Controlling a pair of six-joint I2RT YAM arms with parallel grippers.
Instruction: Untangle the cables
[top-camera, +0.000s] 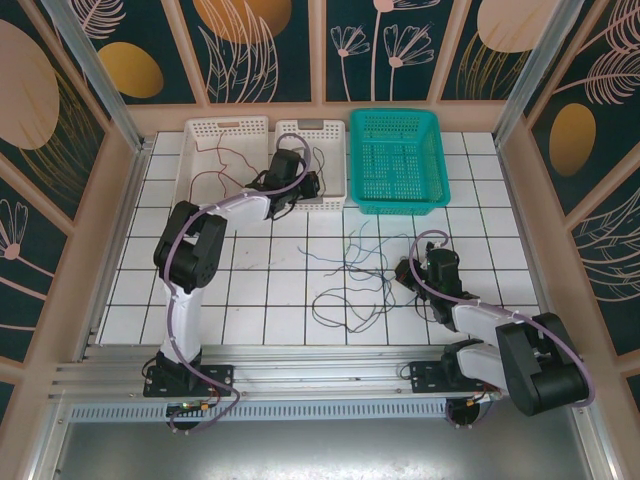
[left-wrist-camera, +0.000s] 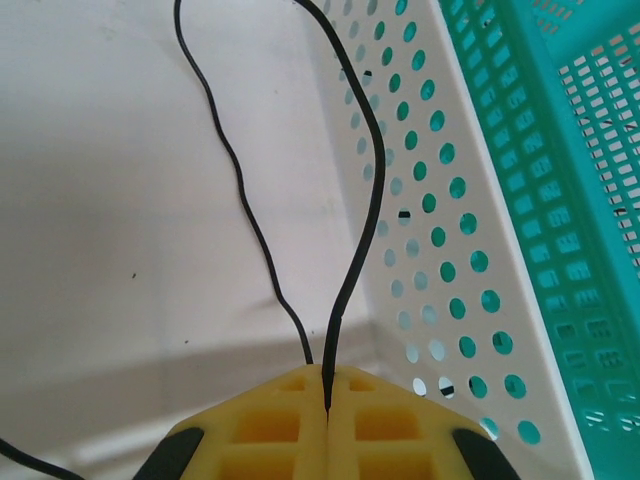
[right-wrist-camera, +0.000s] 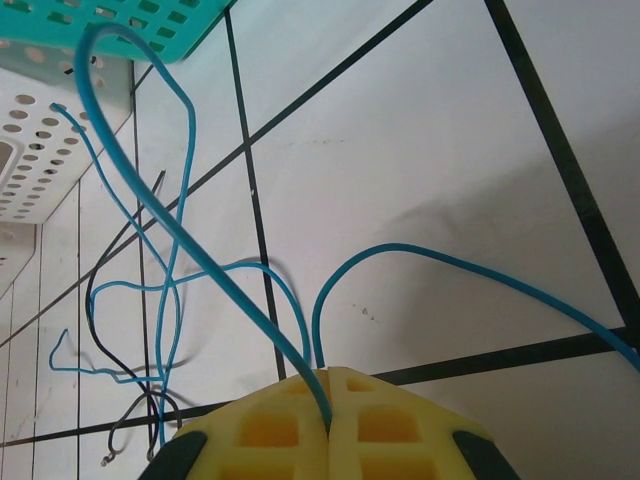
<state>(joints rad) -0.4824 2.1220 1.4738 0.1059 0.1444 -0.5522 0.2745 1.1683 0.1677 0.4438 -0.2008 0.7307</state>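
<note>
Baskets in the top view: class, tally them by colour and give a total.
White: 2, the left white basket and the middle white basket
Teal: 1, the teal basket
Total: 3

Tiled table (top-camera: 250, 310): two white baskets (top-camera: 228, 124), teal basket (top-camera: 441, 160), loose cables (top-camera: 347, 296).

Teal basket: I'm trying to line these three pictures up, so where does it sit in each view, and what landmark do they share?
Top external: teal basket at the far edge of the table, right of centre.
Left wrist: it runs down the right edge of the picture.
Right wrist: top left corner.
Shared landmark: the white perforated basket right beside it.
</note>
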